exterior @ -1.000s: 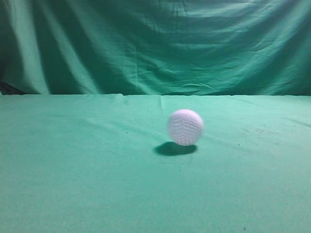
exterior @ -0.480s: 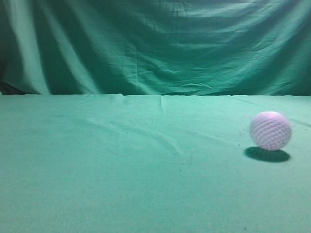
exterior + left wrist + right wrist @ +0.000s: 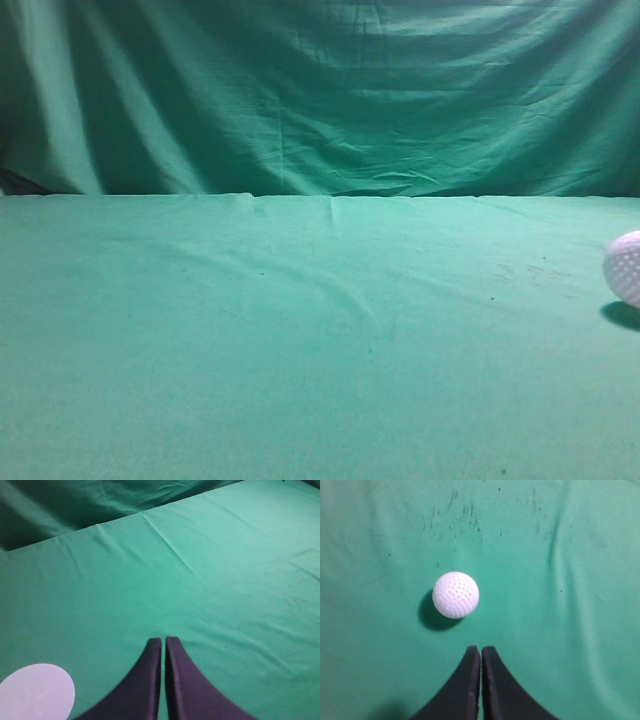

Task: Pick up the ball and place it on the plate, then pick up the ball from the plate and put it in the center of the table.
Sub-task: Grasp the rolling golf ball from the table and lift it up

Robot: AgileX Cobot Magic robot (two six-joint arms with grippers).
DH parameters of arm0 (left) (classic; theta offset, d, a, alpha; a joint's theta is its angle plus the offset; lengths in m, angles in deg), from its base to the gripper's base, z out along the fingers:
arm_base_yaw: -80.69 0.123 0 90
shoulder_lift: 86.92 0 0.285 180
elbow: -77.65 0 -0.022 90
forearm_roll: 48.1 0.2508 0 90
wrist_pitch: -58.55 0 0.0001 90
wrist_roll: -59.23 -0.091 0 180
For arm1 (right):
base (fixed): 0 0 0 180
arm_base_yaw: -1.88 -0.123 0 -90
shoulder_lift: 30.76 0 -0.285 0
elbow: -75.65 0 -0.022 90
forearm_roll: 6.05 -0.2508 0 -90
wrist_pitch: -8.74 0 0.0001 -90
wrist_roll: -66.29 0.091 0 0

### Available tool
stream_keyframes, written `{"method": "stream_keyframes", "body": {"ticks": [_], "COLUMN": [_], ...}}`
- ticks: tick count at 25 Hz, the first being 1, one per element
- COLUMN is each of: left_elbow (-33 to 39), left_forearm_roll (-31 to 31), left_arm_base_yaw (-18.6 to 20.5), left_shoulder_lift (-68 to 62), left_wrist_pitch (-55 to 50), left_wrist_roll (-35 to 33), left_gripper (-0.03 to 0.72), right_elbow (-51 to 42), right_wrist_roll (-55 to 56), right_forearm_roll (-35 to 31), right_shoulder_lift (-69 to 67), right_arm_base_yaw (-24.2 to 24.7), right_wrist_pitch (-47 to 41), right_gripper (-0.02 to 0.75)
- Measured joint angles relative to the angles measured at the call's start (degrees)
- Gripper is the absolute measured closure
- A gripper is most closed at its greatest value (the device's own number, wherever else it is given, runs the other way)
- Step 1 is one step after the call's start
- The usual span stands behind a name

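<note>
The white dimpled ball (image 3: 626, 268) sits on the green table (image 3: 300, 340) at the far right edge of the exterior view, partly cut off. In the right wrist view the ball (image 3: 456, 594) lies on the cloth just ahead and a little left of my right gripper (image 3: 481, 650), which is shut and empty. My left gripper (image 3: 163, 641) is shut and empty above the cloth. A white plate (image 3: 35, 692) shows at the lower left of the left wrist view, left of the left gripper. Neither gripper shows in the exterior view.
A draped green curtain (image 3: 320, 90) hangs behind the table. Dark smudges (image 3: 460, 515) mark the cloth beyond the ball in the right wrist view. The table's far edge (image 3: 100, 525) runs across the top of the left wrist view.
The ball has rolled from the middle of the table to the right, now reaching the right edge of the exterior view.
</note>
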Motion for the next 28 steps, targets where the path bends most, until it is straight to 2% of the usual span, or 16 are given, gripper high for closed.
{"method": "stream_keyframes", "body": {"ticks": [6, 8, 11, 15, 17, 28], "left_elbow": [0.3, 0.3, 0.3, 0.3, 0.3, 0.3], "left_forearm_roll": [-0.9, -0.9, -0.9, -0.9, -0.9, -0.9], "left_arm_base_yaw": [0.0, 0.0, 0.0, 0.0, 0.0, 0.0], "left_shoulder_lift": [0.0, 0.0, 0.0, 0.0, 0.0, 0.0], "left_wrist_pitch": [0.0, 0.0, 0.0, 0.0, 0.0, -0.1], "left_wrist_roll": [-0.2, -0.2, -0.2, -0.2, -0.2, -0.3], "left_gripper": [0.688, 0.688, 0.688, 0.688, 0.688, 0.688], "right_elbow": [2.4, 2.6, 2.6, 2.7, 2.7, 6.6], "right_wrist_roll": [1.4, 1.6, 1.6, 1.7, 1.7, 1.7], "right_forearm_roll": [1.1, 0.9, 0.5, -1.5, -2.1, -4.5], "right_shoulder_lift": [-8.0, -10.1, -12.5, -14.3, -15.2, -25.9], "right_arm_base_yaw": [-2.7, -2.7, -2.7, -2.7, -2.7, -2.7], "right_wrist_pitch": [-0.1, 0.5, 1.3, 3.1, 3.7, 5.2], "right_gripper": [0.738, 0.69, 0.529, 0.252, 0.174, 0.178]}}
